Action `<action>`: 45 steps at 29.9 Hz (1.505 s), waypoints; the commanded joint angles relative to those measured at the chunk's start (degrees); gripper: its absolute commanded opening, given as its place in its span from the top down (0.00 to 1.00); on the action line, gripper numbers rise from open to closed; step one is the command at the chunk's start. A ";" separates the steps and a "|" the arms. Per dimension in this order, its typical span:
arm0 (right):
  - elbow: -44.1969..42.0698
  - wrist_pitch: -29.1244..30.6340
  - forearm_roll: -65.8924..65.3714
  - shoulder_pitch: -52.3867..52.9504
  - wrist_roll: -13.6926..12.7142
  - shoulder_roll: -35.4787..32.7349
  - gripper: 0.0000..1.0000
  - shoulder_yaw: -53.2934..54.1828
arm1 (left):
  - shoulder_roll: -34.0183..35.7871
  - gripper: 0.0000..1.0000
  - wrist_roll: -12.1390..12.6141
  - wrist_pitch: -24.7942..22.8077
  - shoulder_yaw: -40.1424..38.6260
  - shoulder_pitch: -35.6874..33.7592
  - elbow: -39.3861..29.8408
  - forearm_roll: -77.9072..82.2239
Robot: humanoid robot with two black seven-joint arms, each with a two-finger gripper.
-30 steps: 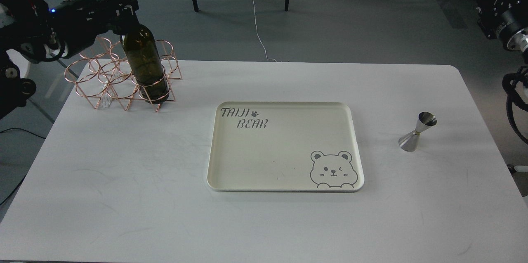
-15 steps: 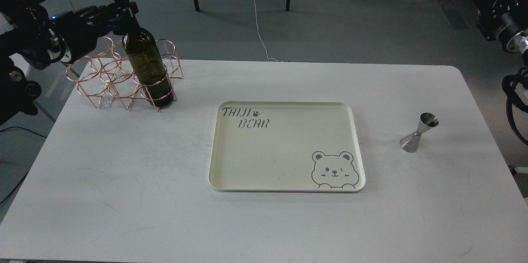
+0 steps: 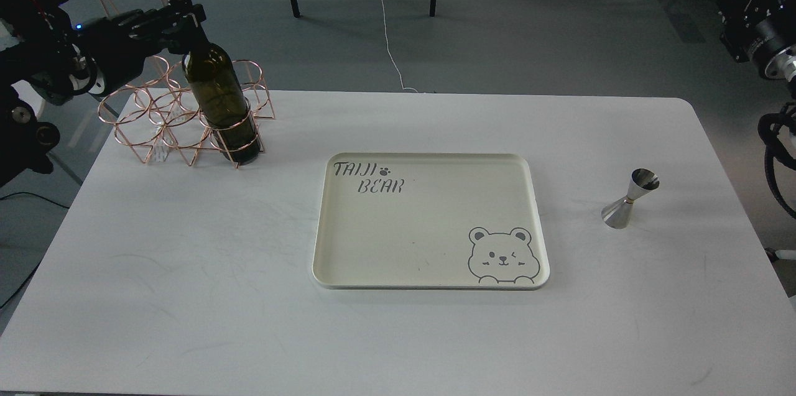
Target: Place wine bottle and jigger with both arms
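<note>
The dark olive-green wine bottle (image 3: pixel 221 97) stands in the front right ring of a copper wire rack (image 3: pixel 180 116) at the table's back left, leaning slightly. My left gripper (image 3: pixel 183 17) reaches in from the left and is shut on the bottle's neck just below its mouth. The silver jigger (image 3: pixel 629 199) stands upright on the table at the right, apart from everything. Of my right arm (image 3: pixel 768 41) only parts show at the right edge; its gripper is partly in view at the top right corner.
A cream tray (image 3: pixel 323 247) with a bear drawing and the words TAIJI BEAR lies in the table's middle, between bottle and jigger. Chair legs and a white cable are on the floor beyond the table.
The left gripper has shifted slightly on the bottle's neck and the bottle's lean in the rack has changed a little. The jigger and tray have not moved.
</note>
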 commanded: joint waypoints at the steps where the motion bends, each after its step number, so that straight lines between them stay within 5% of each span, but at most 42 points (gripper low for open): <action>1: 0.00 0.00 0.00 0.00 -0.05 0.10 0.04 -0.05 | -0.29 0.53 1.05 -0.02 -0.05 0.00 0.32 -0.29; 2: 0.00 0.00 0.00 0.00 0.04 0.10 0.04 0.04 | -0.55 0.30 1.40 0.24 -0.05 0.00 0.32 -0.38; 3: 0.00 0.00 0.00 0.00 0.04 0.10 0.04 -0.05 | -0.64 0.25 1.32 0.33 -0.14 0.00 0.32 -0.47; 12: -0.08 0.00 0.00 0.00 0.04 0.02 0.04 -0.05 | -1.17 0.20 1.14 0.68 -0.14 0.00 0.32 -0.56; 13: -0.08 0.00 0.00 0.00 0.04 0.02 0.04 0.04 | -1.26 0.28 1.23 0.85 -0.14 -0.08 0.32 -0.21; 15: -0.08 0.00 0.00 0.00 -0.05 -0.07 0.04 0.04 | -1.00 0.68 1.58 0.94 0.04 0.00 0.41 0.06; 18: -0.17 0.00 0.00 0.00 0.04 -0.07 0.04 -0.05 | -0.99 0.84 1.67 0.59 -0.05 -0.08 1.47 0.15; 28: -0.08 0.00 0.00 -0.09 -0.05 0.10 0.04 0.04 | -0.99 0.92 1.67 0.51 -0.05 -0.44 1.47 -0.03; 31: -0.17 0.00 0.00 0.00 0.04 0.10 0.04 0.04 | -1.26 0.75 1.76 0.50 -0.14 -0.52 1.47 -0.82; 34: -0.17 0.00 0.00 0.00 0.04 0.02 0.04 0.04 | -1.43 0.20 1.41 0.77 -0.22 -0.61 1.55 -0.91; 45: -0.17 0.00 0.00 -0.09 0.04 0.02 0.04 -0.05 | -1.35 0.16 1.14 0.77 -0.40 -0.61 1.47 -0.99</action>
